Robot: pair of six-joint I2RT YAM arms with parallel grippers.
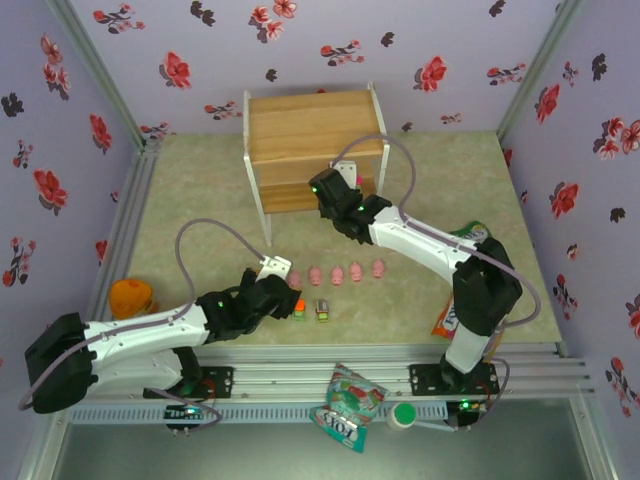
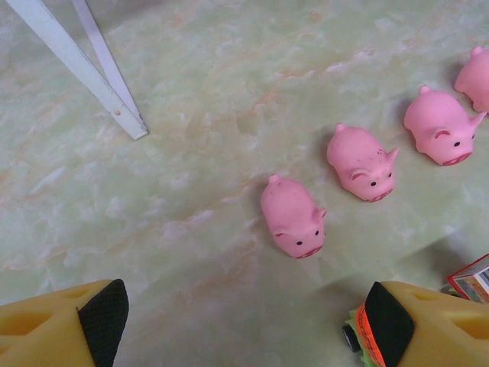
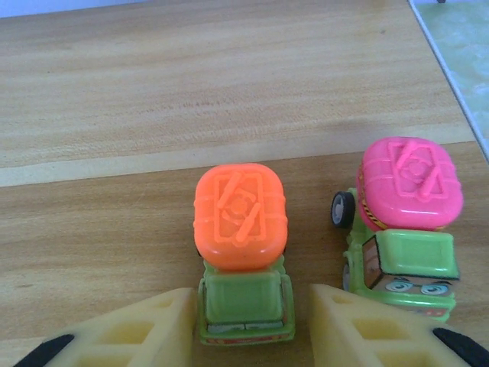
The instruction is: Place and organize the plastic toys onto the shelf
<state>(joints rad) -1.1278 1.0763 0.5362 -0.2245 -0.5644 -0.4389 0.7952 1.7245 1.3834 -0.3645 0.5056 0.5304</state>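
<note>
Closest to my bases, my left gripper (image 2: 244,336) hangs low over the pale marbled tabletop (image 2: 191,115). Its yellow jaws are spread wide with nothing between them. I hold it open like that because the likely next pick lies just ahead. The nearest pink plastic pig figure (image 2: 294,218) sits on its belly, snout towards my wrist camera, and looks narrow enough to straddle.

One finger (image 2: 393,325) stands right beside a small blocky toy with an orange top and green base (image 1: 298,305). It is so close that I cannot tell whether they touch, and a careless move could nudge the toy. A grey-topped blocky toy (image 1: 322,310) sits just beside that one. Beyond them the row of pink pigs (image 1: 347,271) runs across the table, spaced apart and not yet shelved.

Farther out, my right gripper (image 3: 250,306) reaches into the two-tier shelf of light wooden boards on thin white metal legs (image 1: 315,130). Its fingers flank the green base of an orange-topped toy truck (image 3: 241,222) that stands upright on the wood. A thin strip of board shows on each side, so I judge the jaws slightly open and the truck not clamped.

The truck stands next to a pink-topped toy truck (image 3: 409,202), apart from it but parallel and facing the same way, so the shelf row starts out tidy. Which tier they stand on I cannot say for certain.
</note>
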